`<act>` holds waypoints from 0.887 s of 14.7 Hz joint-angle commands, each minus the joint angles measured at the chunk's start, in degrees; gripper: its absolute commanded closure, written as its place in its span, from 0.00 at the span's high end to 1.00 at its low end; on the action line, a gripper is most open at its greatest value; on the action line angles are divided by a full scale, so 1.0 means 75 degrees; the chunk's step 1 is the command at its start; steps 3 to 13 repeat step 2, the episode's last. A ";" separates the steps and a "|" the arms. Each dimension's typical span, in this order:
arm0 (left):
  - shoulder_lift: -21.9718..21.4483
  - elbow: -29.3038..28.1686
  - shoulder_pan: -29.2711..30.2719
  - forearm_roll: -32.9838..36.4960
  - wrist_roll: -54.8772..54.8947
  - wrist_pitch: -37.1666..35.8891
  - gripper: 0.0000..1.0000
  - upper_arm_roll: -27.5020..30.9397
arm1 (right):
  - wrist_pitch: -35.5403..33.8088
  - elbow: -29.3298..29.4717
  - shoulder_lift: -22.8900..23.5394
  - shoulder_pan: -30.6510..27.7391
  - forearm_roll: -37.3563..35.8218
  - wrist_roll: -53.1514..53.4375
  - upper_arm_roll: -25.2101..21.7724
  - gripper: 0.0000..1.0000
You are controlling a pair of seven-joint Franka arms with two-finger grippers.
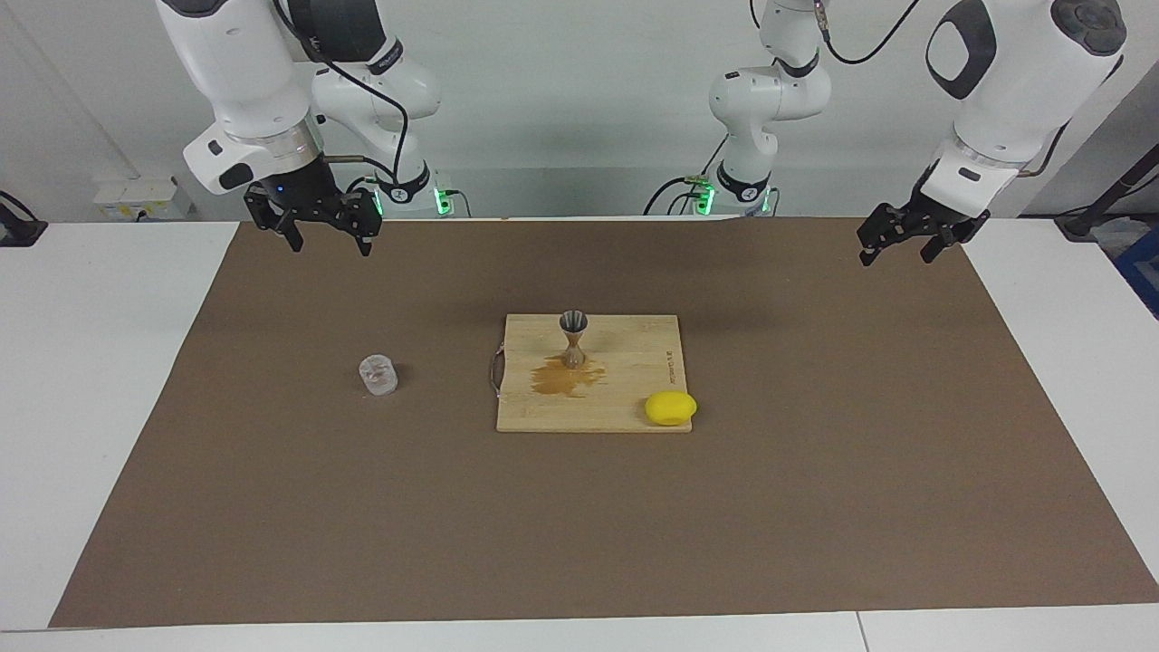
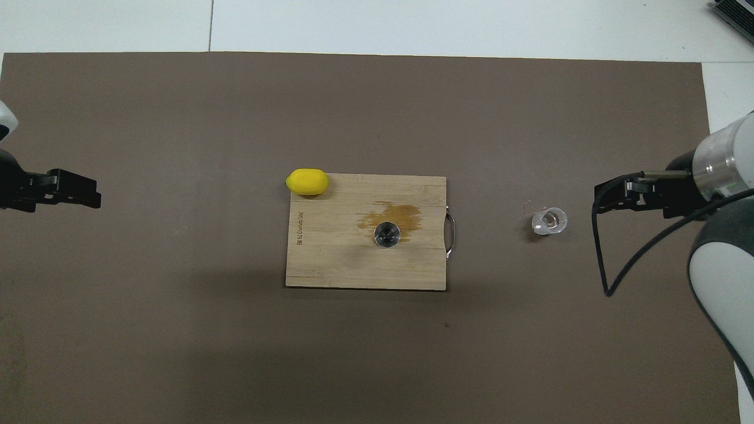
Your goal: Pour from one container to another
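A clear glass cup [image 1: 378, 375] stands alone on the worktop's brown mat [image 1: 362, 507], toward the right arm's end. A metal jigger [image 1: 572, 338] stands on a stained cutting board [image 1: 634, 362], with a lemon [image 1: 671, 407] at its corner. Both claws hang open and empty, the right claw [image 1: 327, 234] and the left claw [image 1: 897, 249] each above its own end of the mat; the pour looks finished or not begun, and any next move means grasping the cup.

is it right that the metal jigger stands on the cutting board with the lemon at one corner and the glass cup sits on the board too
Not quite. The glass cup is not on the cutting board; it stands on the brown mat, toward the right arm's end of the table. The facing view shows it. The jigger does stand on the board, with the lemon at one corner.
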 commanded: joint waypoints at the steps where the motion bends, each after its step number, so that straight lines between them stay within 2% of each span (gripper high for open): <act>1: 0.0050 0.0150 -0.0039 0.0137 -0.0106 -0.0031 1.00 0.0012 | -0.0032 -0.0038 0.0003 -0.0107 -0.0060 -0.0151 0.0076 0.98; 13: 0.0050 0.0150 -0.0039 0.0137 -0.0106 -0.0031 1.00 0.0012 | -0.0021 -0.0038 -0.0008 -0.0107 -0.0060 -0.0163 0.0076 0.98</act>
